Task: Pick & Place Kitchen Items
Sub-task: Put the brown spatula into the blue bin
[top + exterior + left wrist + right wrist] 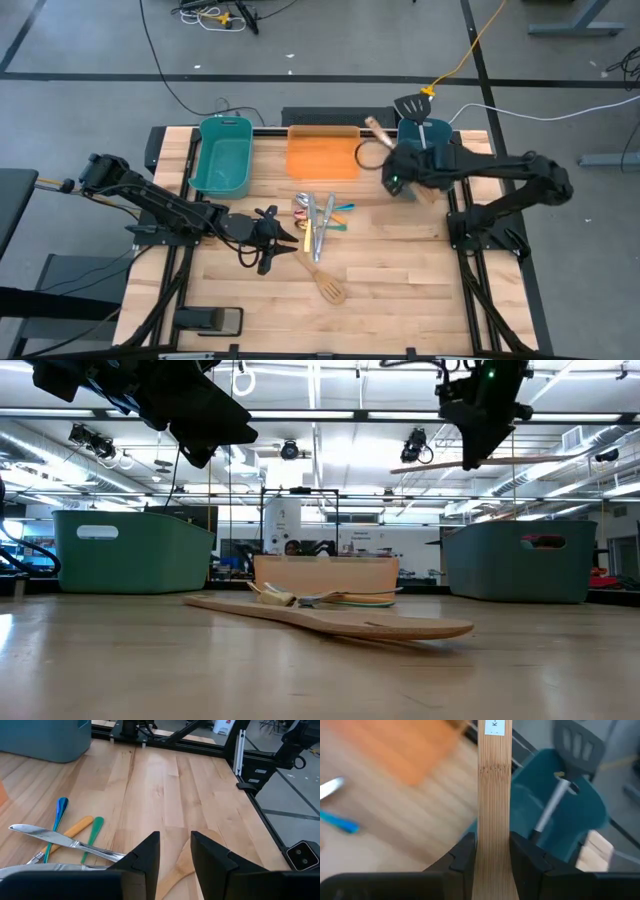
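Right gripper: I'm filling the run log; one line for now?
right gripper: shut on wooden spatula | near right teal tub | left gripper: open, over table

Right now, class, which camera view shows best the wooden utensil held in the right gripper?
The right wrist view: the wooden utensil fills the frame, clamped in the right gripper. The high view shows only its two ends past the gripper, by the right teal tub. The low view shows it edge-on, raised. The left wrist view misses it.

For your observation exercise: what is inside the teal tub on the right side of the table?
A black slotted turner stands in the right teal tub, its head sticking out over the far rim. The right hand, shut on a wooden utensil, covers part of the tub, so anything else inside is hidden.
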Robot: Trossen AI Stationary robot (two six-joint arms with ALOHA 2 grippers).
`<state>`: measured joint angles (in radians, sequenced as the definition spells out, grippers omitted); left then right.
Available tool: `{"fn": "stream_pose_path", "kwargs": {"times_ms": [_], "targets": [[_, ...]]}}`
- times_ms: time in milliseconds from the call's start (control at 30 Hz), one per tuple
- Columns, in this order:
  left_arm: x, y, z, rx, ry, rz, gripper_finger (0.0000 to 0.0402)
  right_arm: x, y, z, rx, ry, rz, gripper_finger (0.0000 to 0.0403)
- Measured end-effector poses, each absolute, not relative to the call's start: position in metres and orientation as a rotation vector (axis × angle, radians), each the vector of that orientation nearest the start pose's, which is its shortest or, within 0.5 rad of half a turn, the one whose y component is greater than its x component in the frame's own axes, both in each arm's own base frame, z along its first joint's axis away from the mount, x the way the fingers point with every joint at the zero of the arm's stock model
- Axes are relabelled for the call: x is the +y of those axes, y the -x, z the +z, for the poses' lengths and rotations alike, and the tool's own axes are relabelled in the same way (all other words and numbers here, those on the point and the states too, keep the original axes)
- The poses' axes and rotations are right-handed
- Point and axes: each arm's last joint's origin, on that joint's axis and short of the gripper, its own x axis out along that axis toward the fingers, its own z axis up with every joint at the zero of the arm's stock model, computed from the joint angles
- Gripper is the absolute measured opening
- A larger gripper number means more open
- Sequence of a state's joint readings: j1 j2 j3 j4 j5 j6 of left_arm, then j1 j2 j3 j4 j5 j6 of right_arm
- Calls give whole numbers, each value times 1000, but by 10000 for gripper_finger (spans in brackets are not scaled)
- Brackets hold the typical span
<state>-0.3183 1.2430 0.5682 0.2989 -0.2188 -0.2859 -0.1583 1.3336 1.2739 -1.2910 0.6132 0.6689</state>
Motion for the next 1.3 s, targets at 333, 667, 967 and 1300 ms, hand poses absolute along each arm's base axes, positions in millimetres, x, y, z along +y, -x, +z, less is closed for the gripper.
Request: {"fn": "stream_pose_path", "kwargs": {"times_ms": [333, 667, 967, 1300], "targets": [[-74, -242, 212, 378, 187, -67, 115, -104, -203, 317, 1048, -327, -1229, 104], [-74, -242, 211, 385, 185, -67, 115, -141, -185, 287, 997, -447, -1306, 104], [-74, -242, 211, 383, 185, -66, 115, -152, -164, 253, 984, -515, -1364, 104], [-74, -242, 211, 383, 185, -66, 115, -156, -151, 227, 892, -572, -1350, 104]]}}
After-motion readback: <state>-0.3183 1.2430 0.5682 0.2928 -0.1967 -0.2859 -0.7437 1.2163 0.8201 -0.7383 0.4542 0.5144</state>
